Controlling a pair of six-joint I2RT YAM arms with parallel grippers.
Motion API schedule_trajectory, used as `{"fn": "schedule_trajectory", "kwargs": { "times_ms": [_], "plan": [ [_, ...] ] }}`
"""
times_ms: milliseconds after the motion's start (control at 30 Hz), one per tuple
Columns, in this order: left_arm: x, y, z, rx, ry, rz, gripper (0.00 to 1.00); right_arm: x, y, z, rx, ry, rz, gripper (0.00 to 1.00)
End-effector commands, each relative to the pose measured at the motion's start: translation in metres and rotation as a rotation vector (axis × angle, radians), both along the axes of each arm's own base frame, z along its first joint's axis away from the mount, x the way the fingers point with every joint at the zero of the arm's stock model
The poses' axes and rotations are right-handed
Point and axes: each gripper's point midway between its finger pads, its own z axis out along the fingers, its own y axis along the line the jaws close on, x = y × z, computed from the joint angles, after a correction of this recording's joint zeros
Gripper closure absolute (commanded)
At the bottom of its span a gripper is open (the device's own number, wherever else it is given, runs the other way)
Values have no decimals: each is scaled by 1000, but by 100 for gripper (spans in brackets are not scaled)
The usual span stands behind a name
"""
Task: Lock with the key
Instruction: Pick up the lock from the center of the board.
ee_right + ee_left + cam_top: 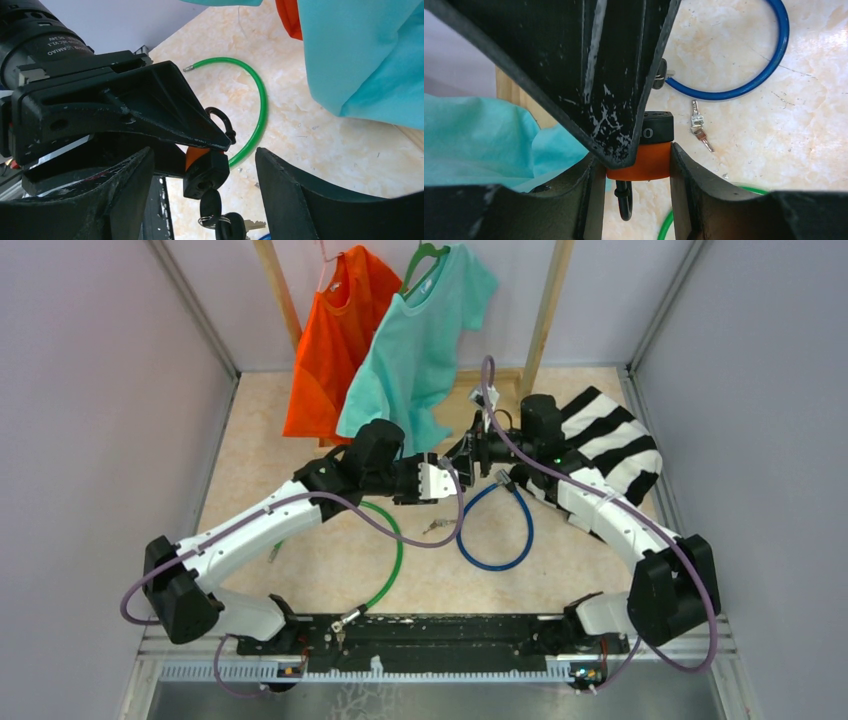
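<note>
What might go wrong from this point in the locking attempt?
1. The right gripper is open around the key hanging at the keyhole of the lock, with a second key on its ring just below; closing may catch the ring instead.
2. The left gripper clamps only the lock's orange part, so a twist might turn the lock in its grip.
3. The teal shirt hangs close to both wrists.

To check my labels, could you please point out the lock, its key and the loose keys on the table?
lock (644,165): left wrist view, orange body.
key (210,204): right wrist view, black head.
loose keys (698,128): left wrist view, metal part.
</note>
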Motion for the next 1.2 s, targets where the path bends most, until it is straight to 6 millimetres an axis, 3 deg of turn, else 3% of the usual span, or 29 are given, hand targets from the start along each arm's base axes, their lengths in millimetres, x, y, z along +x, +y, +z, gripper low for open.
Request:
{"fn": "schedule_trajectory", "kwargs": {
  "times_ms": [0,233,500,800,933,1000,1100,1167],
  "plan": [
    [13,-10,28,-38,-102,18,100,1,7,-2,20,9,14,28],
    [14,-12,29,-39,-121,27,100,-2,7,-17,12,30,25,33],
    [14,-14,25,-27,-134,25,100,-4,13,-19,46,66,65,46],
    [18,-14,22,-21,-157,47,100,-9,16,-17,60,66,100,74],
    [21,-13,20,-15,-161,63,100,-11,15,-10,61,14,111,100],
    [20,-12,18,-21,-147,73,100,-12,13,-5,60,-29,113,100],
    [17,-11,17,-38,-126,81,91,-10,7,3,47,-103,96,100],
    [13,-11,17,-52,-107,77,73,-7,2,9,35,-156,84,100]
  ]
}}
